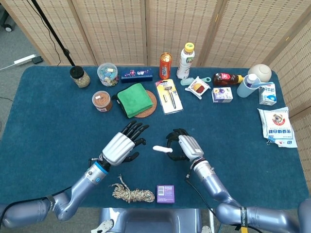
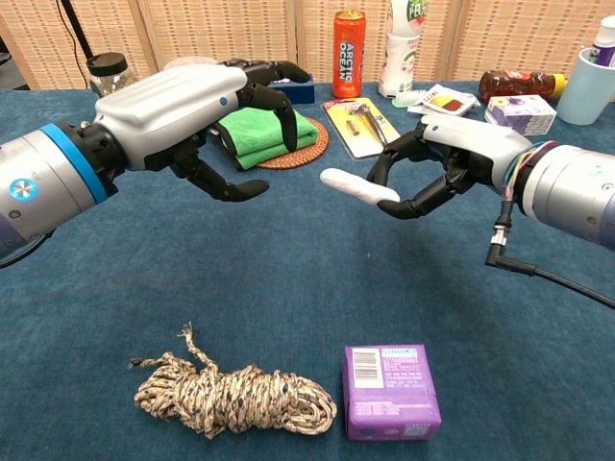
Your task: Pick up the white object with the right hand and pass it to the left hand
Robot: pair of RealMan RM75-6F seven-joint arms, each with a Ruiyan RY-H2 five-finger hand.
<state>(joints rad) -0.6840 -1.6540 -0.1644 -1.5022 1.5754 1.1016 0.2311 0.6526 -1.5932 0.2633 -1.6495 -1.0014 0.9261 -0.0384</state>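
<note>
The white object [image 1: 161,150] [image 2: 356,186] is a short rounded stick held clear of the blue table. My right hand [image 1: 183,146] [image 2: 450,158] pinches its right end, so the free end points left. My left hand [image 1: 122,147] [image 2: 202,110] hovers open just left of that free end, fingers spread and curved toward it. A small gap still separates the left fingers from the stick in both views.
A rope coil [image 1: 132,194] [image 2: 231,398] and a purple box [image 1: 165,192] [image 2: 390,391] lie near the front edge. A green cloth [image 1: 134,99] on a round mat, a razor pack [image 1: 168,95], jars, cans and bottles line the far side. Packets [image 1: 277,126] lie at the right.
</note>
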